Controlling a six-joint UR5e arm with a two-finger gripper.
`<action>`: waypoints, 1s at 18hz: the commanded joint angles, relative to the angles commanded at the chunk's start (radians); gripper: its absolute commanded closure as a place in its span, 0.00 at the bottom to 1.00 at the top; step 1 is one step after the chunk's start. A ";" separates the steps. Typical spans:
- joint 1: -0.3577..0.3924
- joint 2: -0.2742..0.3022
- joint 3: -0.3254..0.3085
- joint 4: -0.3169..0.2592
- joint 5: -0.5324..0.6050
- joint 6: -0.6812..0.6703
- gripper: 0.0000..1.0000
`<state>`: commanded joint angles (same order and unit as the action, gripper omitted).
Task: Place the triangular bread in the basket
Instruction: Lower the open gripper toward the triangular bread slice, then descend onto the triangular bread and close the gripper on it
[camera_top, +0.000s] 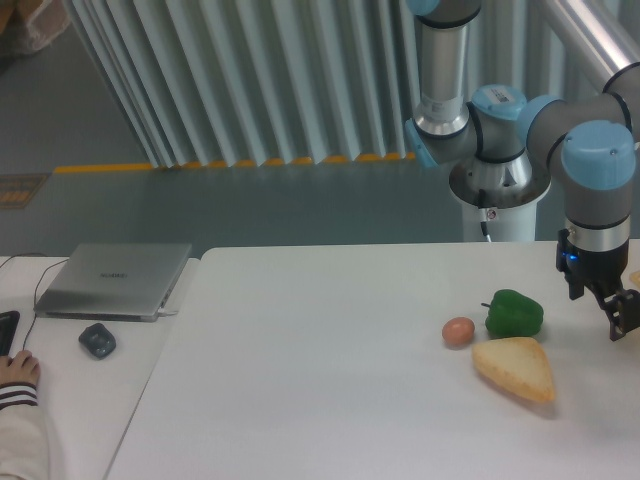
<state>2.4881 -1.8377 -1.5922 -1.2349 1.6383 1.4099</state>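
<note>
Nearest the camera, the triangular bread (515, 367) is found lying flat on the white table (330, 380), toward its right front, untouched and apart from the gripper. It is judged to be light, with a dry, matt, slightly porous crust and a soft or foam-like body that would yield under pressure. A firm squeeze is therefore to be avoided if the piece is real bread; slipping is not expected on such a surface. The shape is a rounded-corner wedge, golden-tan at the edges and paler on top. The best hold is judged to be across two opposite flanks near the wide end, where the sides are closest to parallel; the narrow tip is to be avoided, as the fingers could slide off it.

Just behind the bread, a glossy green pepper (514, 313) with a lobed, smooth skin is seen, very near the wedge. To its left, a small brown egg (458, 331) with a smooth oval shell is placed. Clearance for the rear finger is judged to be tight.

Further right, the gripper (619, 315) is held high above the table, well clear of the bread. Two dark fingers are visible, spread wide open, and nothing is seen held. No basket can be identified with certainty.

At the far left, a grey metal laptop (113, 279) and a dark mouse (97, 340) are located.
</note>
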 joint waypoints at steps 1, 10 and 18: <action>0.000 -0.002 -0.012 0.024 -0.003 -0.040 0.00; -0.002 -0.003 -0.023 0.120 -0.095 -0.274 0.00; -0.034 -0.034 -0.006 0.153 -0.127 -0.592 0.00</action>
<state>2.4544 -1.8714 -1.5984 -1.0815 1.5110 0.8179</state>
